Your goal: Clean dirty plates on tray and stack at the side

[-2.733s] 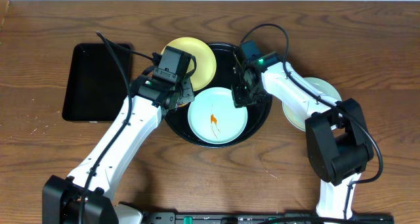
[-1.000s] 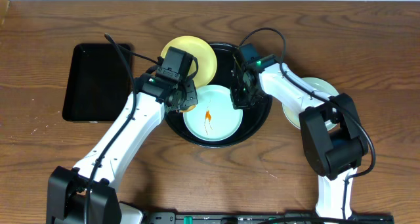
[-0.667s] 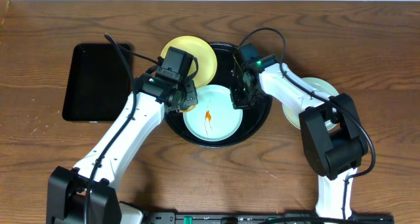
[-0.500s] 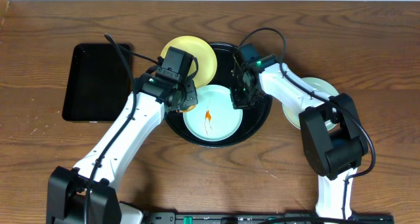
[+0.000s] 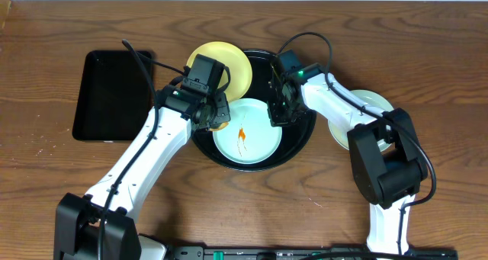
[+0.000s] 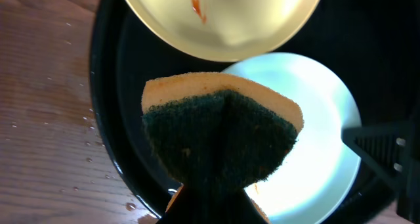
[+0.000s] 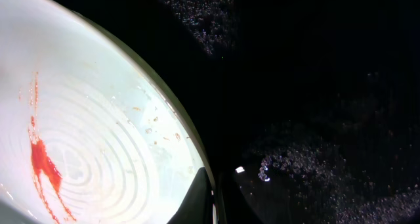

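1 pale plate (image 5: pixel 374 104) lies clean-looking beside the tray (image 5: pixel 301 142), while 2 smeared ones wait: the yellow plate (image 5: pixel 236 69) on its rim and the blue plate (image 5: pixel 255 142) inside, seemingly edge-pinched by the right gripper (image 5: pixel 279 115), as the left gripper (image 5: pixel 216 117) clamps a sponge (image 6: pixel 223 129).

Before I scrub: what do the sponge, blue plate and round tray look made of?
The sponge: soft orange foam with a coarse dark-green scouring layer, matte. The light blue plate: glossy, moulded concentric ridges; ceramic or melamine, unclear. The round black tray: smooth, shiny, beaded with droplets; likely plastic.
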You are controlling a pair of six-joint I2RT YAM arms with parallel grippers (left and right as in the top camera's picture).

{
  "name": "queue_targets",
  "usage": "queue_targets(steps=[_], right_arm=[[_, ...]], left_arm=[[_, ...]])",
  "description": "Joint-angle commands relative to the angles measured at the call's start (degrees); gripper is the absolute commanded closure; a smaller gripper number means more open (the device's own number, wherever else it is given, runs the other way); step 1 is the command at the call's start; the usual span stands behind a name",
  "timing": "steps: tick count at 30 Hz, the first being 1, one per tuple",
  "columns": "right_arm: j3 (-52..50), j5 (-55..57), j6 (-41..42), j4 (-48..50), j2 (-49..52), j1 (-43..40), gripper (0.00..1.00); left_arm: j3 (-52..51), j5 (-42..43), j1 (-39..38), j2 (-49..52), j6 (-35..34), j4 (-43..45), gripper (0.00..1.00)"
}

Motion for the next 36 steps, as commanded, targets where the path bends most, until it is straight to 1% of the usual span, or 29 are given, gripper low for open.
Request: queue_targets(steps=[1, 6, 13, 21, 26, 33, 36], right_arm=[[-0.4, 1.2, 0.6, 0.9, 2.4, 0.1, 0.99], [-0.4, 1.2, 0.6, 0.9, 2.4, 0.1, 0.99], [-0.4, 1.2, 0.6, 0.9, 2.4, 0.1, 0.99], [-0.4, 1.2, 0.6, 0.9, 2.4, 0.1, 0.99], [-0.4, 1.2, 0.6, 0.9, 2.4, 0.1, 0.99], [-0.4, 1.2, 0.6, 0.9, 2.4, 0.0, 0.99], [-0.4, 1.2, 0.6, 0.9, 2.4, 0.0, 0.99]], left_arm=[[0.4, 2.6, -0.2, 0.4, 0.2, -0.5, 0.93], [0.4, 2.9, -0.9, 0.4, 0.2, -2.6, 0.93], [0.4, 2.7, -5.3, 1.0, 0.1, -2.5, 0.93], [0.4, 2.7, -7.3, 8.2, 0.1, -2.3, 0.93], [0.4, 2.7, -7.3, 12.0, 0.1, 0.7, 0.93], [0.4, 2.6, -8.7, 14.2, 0.2, 6.2, 0.93], [0.4, 0.6, -10.1, 16.0, 0.0, 7.3, 0.93]])
